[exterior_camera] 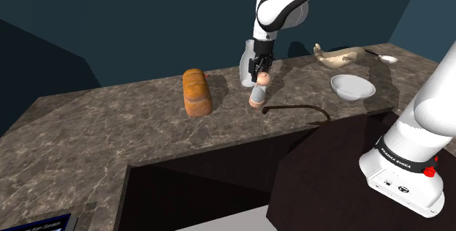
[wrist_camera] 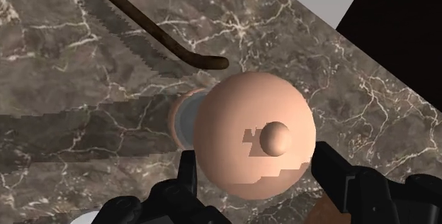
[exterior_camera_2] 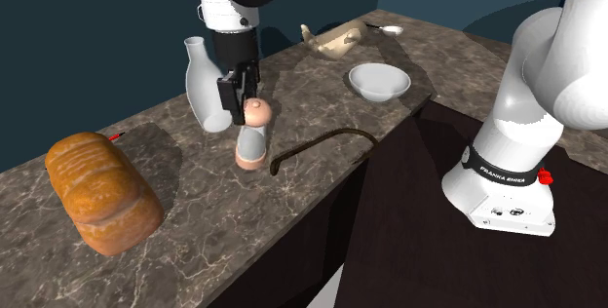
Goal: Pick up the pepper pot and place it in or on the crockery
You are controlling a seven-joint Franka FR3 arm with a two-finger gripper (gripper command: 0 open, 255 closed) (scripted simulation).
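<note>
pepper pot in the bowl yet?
No, the pepper pot is on the counter, well apart from the bowl, which holds nothing.

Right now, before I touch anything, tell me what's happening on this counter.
The white arm's black gripper appears to clasp the round pinkish top of the pepper pot. The pot stands on the marbled counter and is not yet lifted, as far as I can tell. The white bowl it is meant for sits empty farther along the counter, apart from the pot. A bread loaf and a white jug stand nearby.
</note>
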